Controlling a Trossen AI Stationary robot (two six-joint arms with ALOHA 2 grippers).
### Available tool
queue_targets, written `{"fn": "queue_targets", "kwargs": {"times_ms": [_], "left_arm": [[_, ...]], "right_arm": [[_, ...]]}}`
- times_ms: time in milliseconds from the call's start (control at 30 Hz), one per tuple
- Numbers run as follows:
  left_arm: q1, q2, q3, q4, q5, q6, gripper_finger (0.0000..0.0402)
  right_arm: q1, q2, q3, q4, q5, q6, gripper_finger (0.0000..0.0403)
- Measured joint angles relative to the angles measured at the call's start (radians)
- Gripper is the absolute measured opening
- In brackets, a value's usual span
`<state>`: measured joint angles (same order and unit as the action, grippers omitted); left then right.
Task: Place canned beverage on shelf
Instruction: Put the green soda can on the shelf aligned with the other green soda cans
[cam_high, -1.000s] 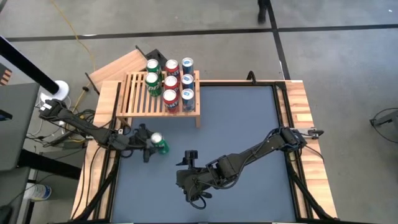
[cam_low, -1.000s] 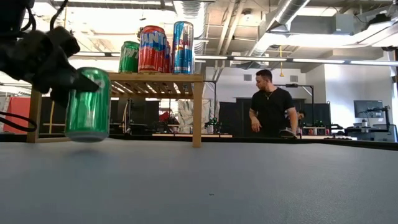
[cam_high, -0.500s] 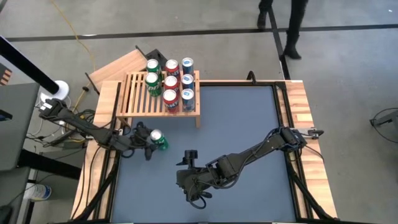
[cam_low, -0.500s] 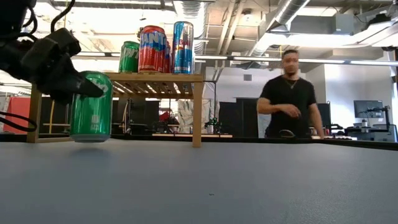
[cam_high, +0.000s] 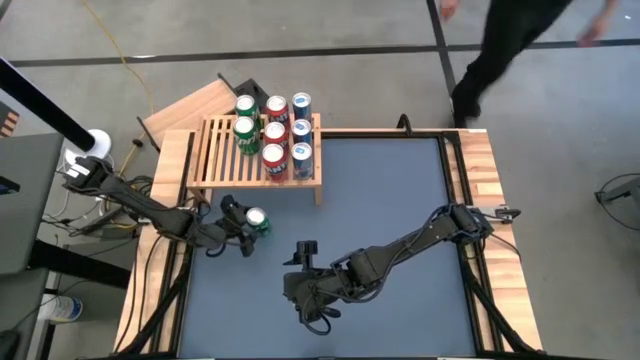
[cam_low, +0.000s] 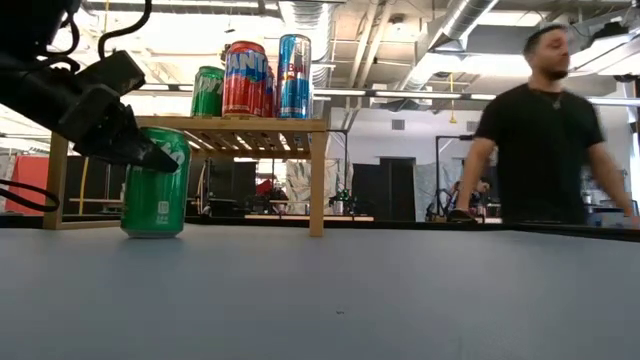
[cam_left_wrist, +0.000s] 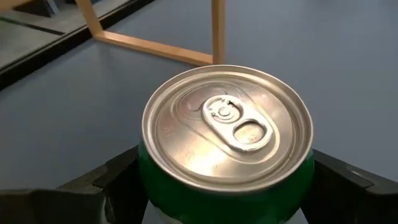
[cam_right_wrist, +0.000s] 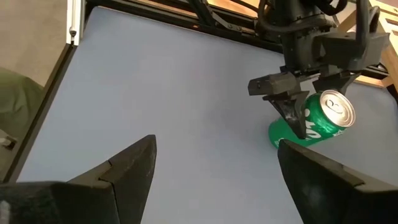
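Observation:
A green can stands upright on the blue table in front of the shelf, at the left. My left gripper is shut on it, its fingers either side of the can's top. The shelf, a light wooden slatted rack, stands at the far left and carries several cans on its right part. My right gripper hangs open over the table's middle near part, with nothing between its fingers. My left gripper pinches the green can's side wall just under the rim between its two fingers, one on each opposite side. The fingers come from the table's left, slanting down. The can stands upright with its bottom on the table.
The shelf's left slats are bare. A plain wooden board lies behind the shelf. A person moves beyond the table's far edge. The blue table top lies bare to the right.
My left gripper has carried the green can a little toward the far edge and the shelf, and down. The can, hanging clear and slightly tipped before, now stands upright on the table. The person beyond the table has walked to the right.

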<state>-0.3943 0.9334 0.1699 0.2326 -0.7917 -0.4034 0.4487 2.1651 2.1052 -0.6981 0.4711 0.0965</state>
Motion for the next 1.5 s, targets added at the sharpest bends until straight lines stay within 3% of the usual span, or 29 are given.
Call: {"fn": "queue_targets", "kwargs": {"times_ms": [200, 533, 733, 1000, 1200, 1500], "left_arm": [[0.0, 0.008, 0.0, 0.004, 0.071, 0.026, 0.0339], [0.021, 0.008, 0.0, 0.003, 0.081, 0.069, 0.0381], [0.021, 0.001, 0.0, 0.002, 0.175, 0.146, 0.0386], [0.021, -0.146, 0.0, -0.149, 0.195, 0.208, 0.0387], [0.021, -0.289, -0.007, -0.192, 0.354, 0.296, 0.0387], [0.058, -0.28, -0.01, -0.18, 0.307, 0.371, 0.0387]], "right_arm": [[0.005, 0.0, 0.0, -0.001, -0.002, 0.0, 0.0329], [0.017, 0.0, 0.0, -0.001, -0.002, 0.008, 0.0329], [0.016, 0.0, 0.0, -0.006, -0.002, 0.009, 0.0329], [0.015, 0.0, 0.0, -0.013, -0.002, 0.009, 0.0329], [0.015, 0.0, 0.0, -0.022, -0.002, 0.009, 0.0329], [0.015, 0.0, 0.0, -0.022, -0.002, 0.009, 0.0329]]}}
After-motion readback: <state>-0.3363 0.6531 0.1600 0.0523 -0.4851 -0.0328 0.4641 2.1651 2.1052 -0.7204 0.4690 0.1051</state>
